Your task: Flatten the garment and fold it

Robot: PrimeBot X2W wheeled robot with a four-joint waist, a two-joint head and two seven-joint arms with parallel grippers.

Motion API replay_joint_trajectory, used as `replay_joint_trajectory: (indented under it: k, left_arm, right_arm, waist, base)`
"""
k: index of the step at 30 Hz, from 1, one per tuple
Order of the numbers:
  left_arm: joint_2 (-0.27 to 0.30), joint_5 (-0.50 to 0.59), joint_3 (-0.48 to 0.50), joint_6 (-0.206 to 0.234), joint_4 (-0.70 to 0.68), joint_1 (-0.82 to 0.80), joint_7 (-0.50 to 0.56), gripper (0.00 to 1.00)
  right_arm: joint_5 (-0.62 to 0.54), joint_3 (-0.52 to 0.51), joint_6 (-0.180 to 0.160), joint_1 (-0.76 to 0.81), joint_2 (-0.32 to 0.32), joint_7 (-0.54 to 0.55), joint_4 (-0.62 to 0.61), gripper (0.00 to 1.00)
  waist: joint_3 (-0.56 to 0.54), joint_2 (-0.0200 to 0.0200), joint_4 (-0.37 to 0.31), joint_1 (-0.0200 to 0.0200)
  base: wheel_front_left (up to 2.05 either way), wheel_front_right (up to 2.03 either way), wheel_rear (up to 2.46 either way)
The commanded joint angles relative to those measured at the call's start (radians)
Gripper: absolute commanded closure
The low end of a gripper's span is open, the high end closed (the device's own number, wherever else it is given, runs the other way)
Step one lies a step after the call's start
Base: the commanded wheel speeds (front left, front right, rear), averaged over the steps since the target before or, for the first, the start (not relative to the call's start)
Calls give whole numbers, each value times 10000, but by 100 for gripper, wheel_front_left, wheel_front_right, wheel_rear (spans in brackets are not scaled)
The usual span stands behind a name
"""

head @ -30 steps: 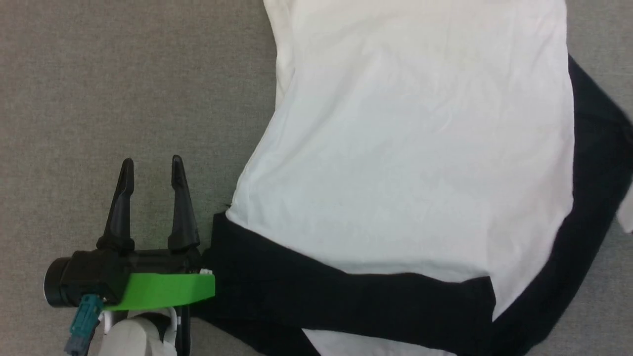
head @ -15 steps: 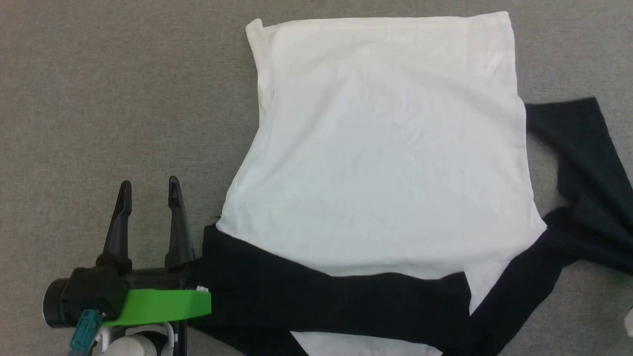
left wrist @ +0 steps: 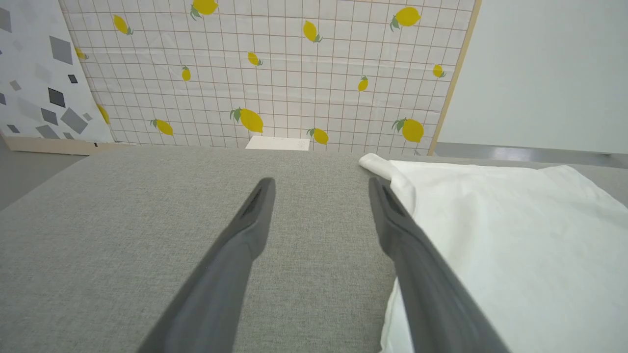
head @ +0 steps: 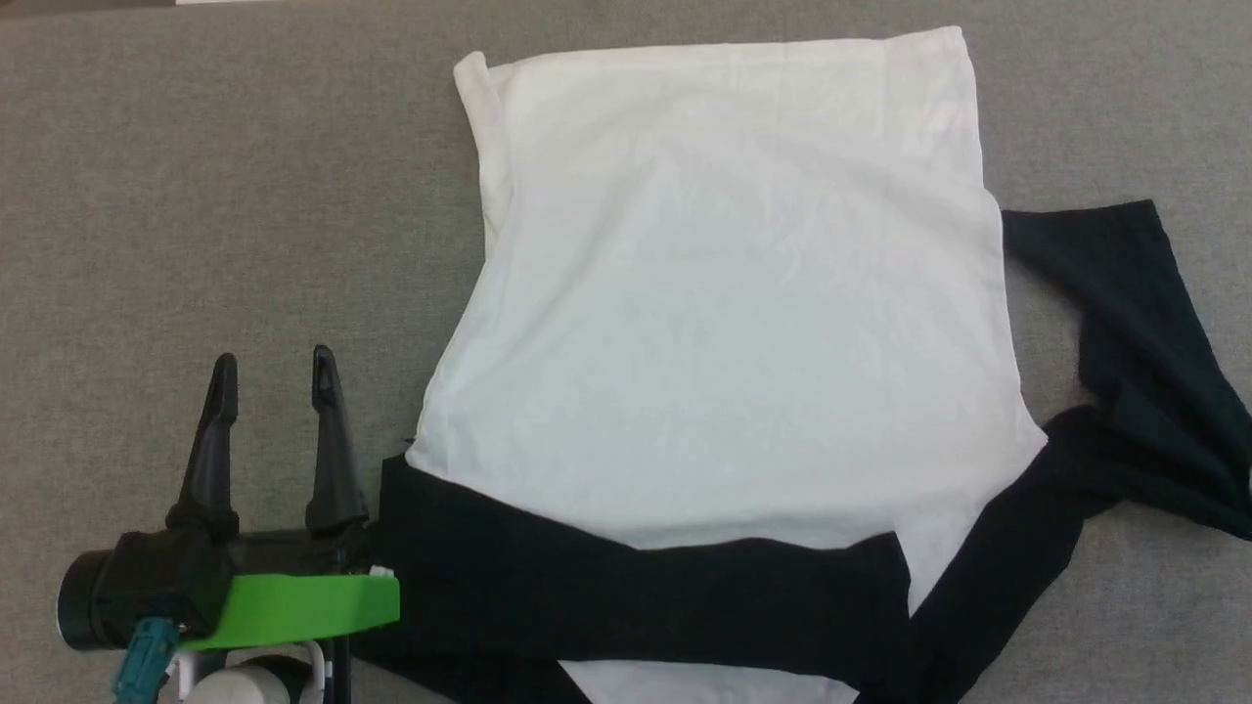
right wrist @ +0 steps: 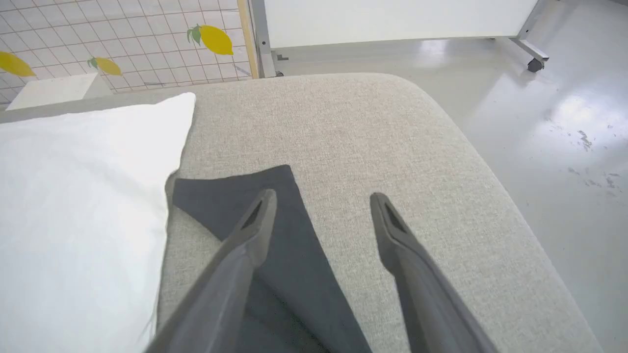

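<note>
We find the shirt (head: 724, 323) spread over the middle of the grey pad (head: 196, 196). One black sleeve (head: 636, 587) is laid across it toward the pad's near edge, and the other sleeve (head: 1125, 323) is bunched toward the pad's right edge. Our left gripper (head: 273, 360) hangs over the pad's near left part, fingers apart and empty. Our right gripper (right wrist: 322, 196), above the pad's right side, is likewise spread with nothing in it. We judge the cloth light and limp, so we would pinch the bunched sleeve by its cuff.

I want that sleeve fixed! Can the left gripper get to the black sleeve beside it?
Probably yes: the left gripper is open, right beside the black sleeve, with nothing between.
</note>
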Motion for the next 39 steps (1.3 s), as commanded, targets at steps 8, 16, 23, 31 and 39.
replay_joint_trajectory:
  k: [8,16,23,31,39]
  left_arm:
    - [52,-9,-167,14,-217,-281,66,0]
    - [6,41,-340,-11,-140,-545,27,0]
    - [1,56,-438,-28,-66,-664,1,0]
    - [57,47,-410,39,30,-593,-7,0]
    - [120,-51,-306,116,136,-307,-3,0]
  right_arm:
    - [-178,820,-15,-1701,-1290,941,875,0]
    - [-506,1016,-15,-2369,-1548,1333,2115,0]
    - [-741,809,-15,-2454,-1643,1274,2872,0]
    - [-712,629,-15,-2579,-1554,1155,3189,100]
    - [-986,-396,-15,-2690,-1672,485,2914,100]
  waist:
    - [813,-1,421,1]
    - [1399,-1,825,1]
    - [1589,-1,1070,1]
    - [1371,-1,1083,1]
    - [279,-1,858,1]
  base:
    - [0,0,0]
    - [0,0,0]
    - [0,0,0]
    - [0,0,0]
    - [0,0,0]
